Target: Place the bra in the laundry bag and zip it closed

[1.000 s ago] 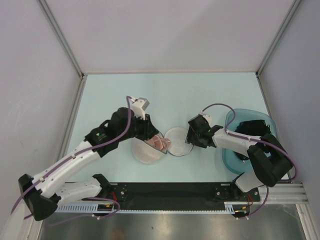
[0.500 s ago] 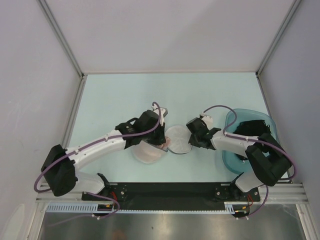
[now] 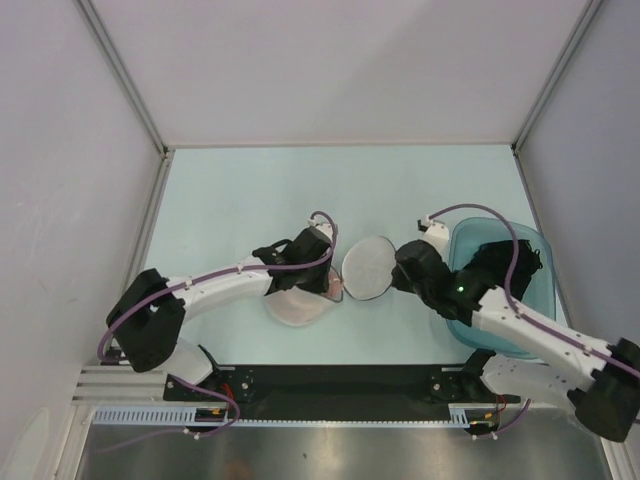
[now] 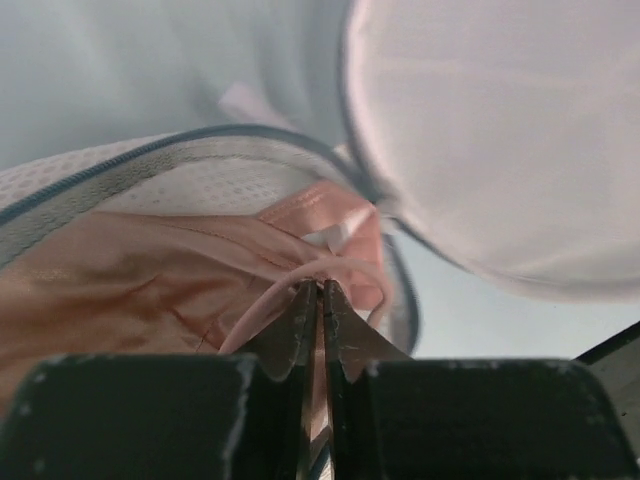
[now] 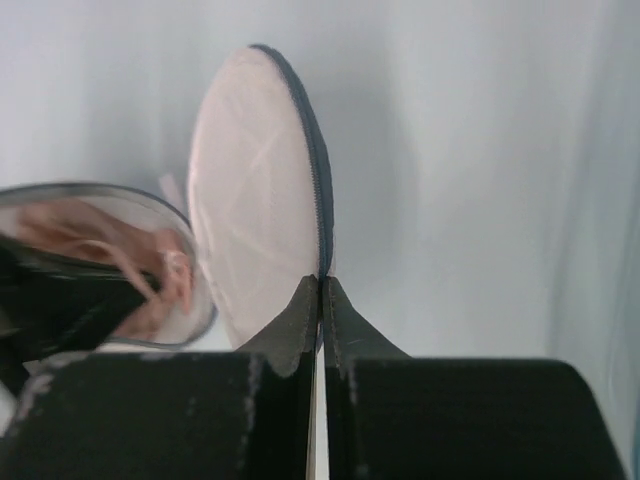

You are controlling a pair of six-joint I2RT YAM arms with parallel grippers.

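Note:
The laundry bag lies open near the table's front, its lower half holding the salmon-pink bra. My left gripper reaches into that half, shut on a thin pink strap of the bra at the bag's dark zip rim. The bag's other half, the white mesh lid, is tipped up on edge. My right gripper is shut on the lid's zip rim. In the right wrist view the bra shows inside the lower half, behind the lid.
A translucent teal basin with a black garment in it stands at the right, under the right arm. Grey walls enclose the table on three sides. The arm bases' black rail runs along the near edge.
My right gripper shut on the lid's rim and tipped the lid up on edge as the right arm swung round. My left gripper moved to the bag's right rim and closed on the strap.

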